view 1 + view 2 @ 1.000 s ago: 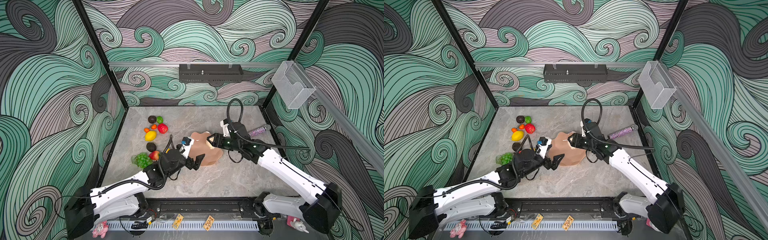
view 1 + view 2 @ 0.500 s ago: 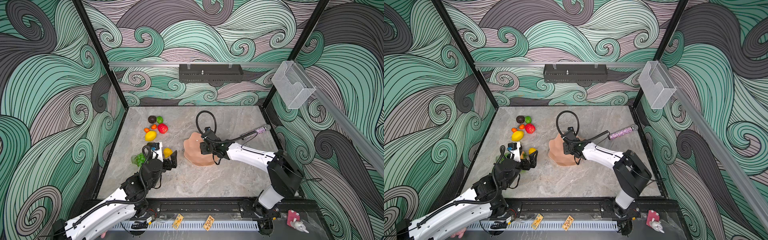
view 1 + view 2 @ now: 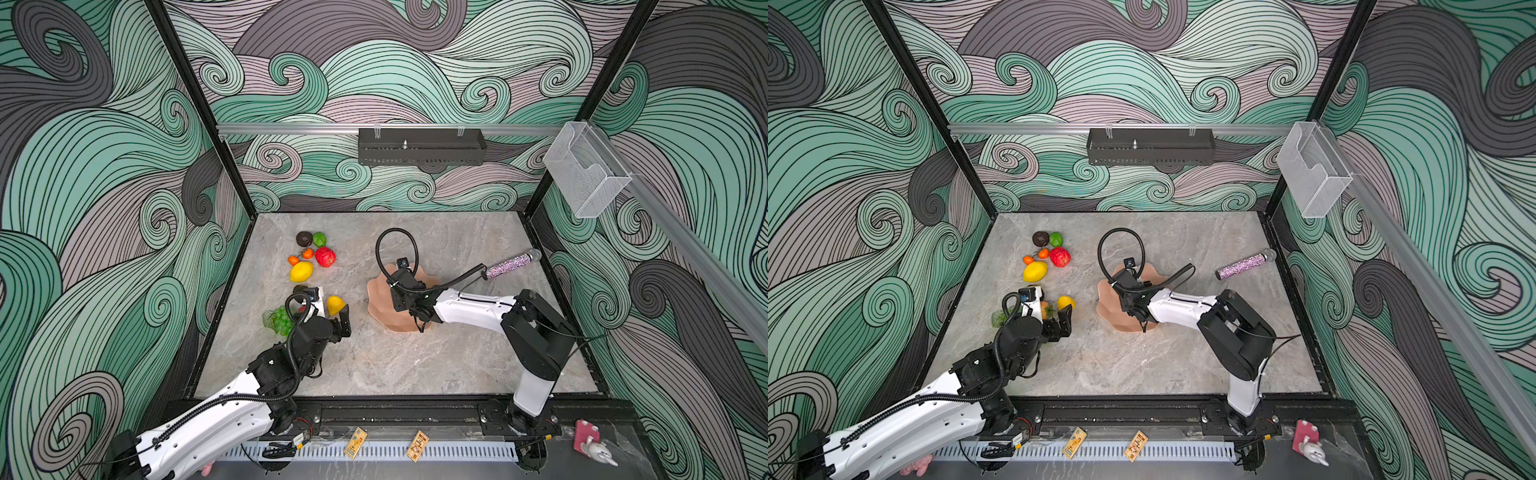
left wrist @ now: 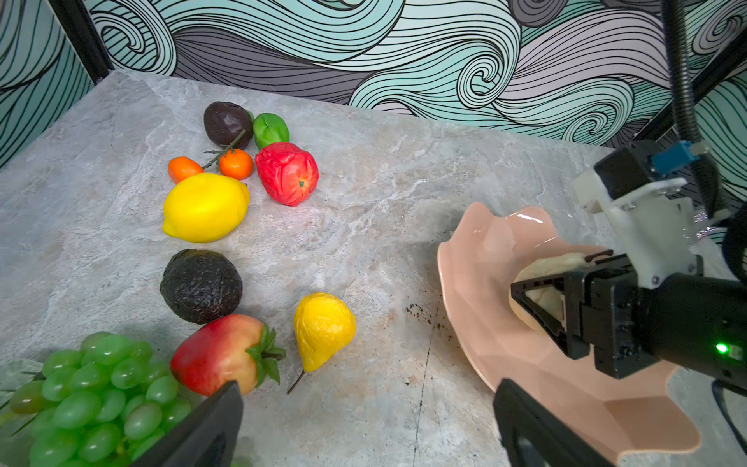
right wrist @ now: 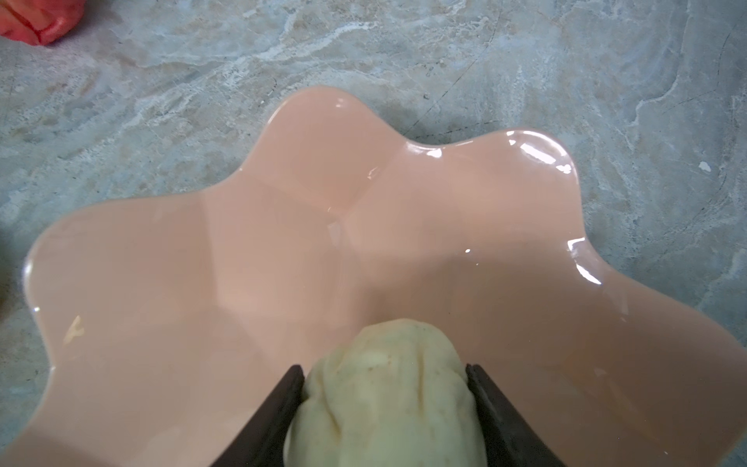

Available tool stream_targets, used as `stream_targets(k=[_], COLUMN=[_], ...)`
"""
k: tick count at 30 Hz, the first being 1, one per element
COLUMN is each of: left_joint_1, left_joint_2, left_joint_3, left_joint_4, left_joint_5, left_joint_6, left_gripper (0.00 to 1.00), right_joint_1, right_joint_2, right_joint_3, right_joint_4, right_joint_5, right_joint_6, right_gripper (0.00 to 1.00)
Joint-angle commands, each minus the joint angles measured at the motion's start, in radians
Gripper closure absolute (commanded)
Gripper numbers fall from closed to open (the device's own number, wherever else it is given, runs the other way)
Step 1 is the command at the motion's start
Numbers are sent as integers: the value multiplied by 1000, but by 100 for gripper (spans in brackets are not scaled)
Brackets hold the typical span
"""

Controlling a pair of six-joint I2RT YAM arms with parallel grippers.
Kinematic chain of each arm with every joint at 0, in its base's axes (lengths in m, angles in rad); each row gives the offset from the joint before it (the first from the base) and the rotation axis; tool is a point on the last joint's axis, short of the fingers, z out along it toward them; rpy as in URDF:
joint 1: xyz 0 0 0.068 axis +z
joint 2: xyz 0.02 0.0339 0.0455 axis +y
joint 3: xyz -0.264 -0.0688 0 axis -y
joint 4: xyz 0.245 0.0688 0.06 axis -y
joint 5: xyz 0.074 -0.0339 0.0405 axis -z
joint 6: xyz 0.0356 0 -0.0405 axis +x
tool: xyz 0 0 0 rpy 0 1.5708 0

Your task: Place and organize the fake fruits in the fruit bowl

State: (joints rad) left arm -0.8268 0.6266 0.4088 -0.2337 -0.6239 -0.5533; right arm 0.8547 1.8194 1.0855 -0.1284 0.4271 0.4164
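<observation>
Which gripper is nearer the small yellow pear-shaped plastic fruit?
Left. The left gripper hangs open just short of the yellow pear-shaped fruit; the right gripper is apart over the salmon-pink scalloped bowl, gripping a beige bumpy fruit.

No word, brand or number can be read anywhere. In both top views one small yellow printed card (image 3: 354,442) and a second card (image 3: 417,440) lie on the slotted grey strip (image 3: 465,451) along the frame's front edge. Their print is too small to make out.
</observation>
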Motion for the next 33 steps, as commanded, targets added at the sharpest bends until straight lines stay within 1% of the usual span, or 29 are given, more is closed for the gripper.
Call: stream_targets(k=[1,7,14,22,29,33], left_joint_1=[7,13,17,18,18,18], left_joint_2=[-9,2,-5,-36,-30,-24], left_joint_3=[21,27,27,19,19,19], left_joint_4=[-32,-38,-43,-58,-59,-57], left_joint_5=[-60,-73,-75,-92,-92,-91], left_joint_6=[-23,-27,-30,-30,-30,-30], left_gripper=[1,1,1,1,1,1], right_joint_1=[12,30,30,30,30,29], right_joint_2=[6,27,28,24,2,-16], right_joint_3=[2,-11,-13,-6,-7,0], right_joint_4=[24,-1,3,-15,-38,-61], right_joint_5=[34,36,36,20,2,-18], right_joint_6=[-11,3,7,17,38,48], right_gripper=[48,45,37,25,17,10])
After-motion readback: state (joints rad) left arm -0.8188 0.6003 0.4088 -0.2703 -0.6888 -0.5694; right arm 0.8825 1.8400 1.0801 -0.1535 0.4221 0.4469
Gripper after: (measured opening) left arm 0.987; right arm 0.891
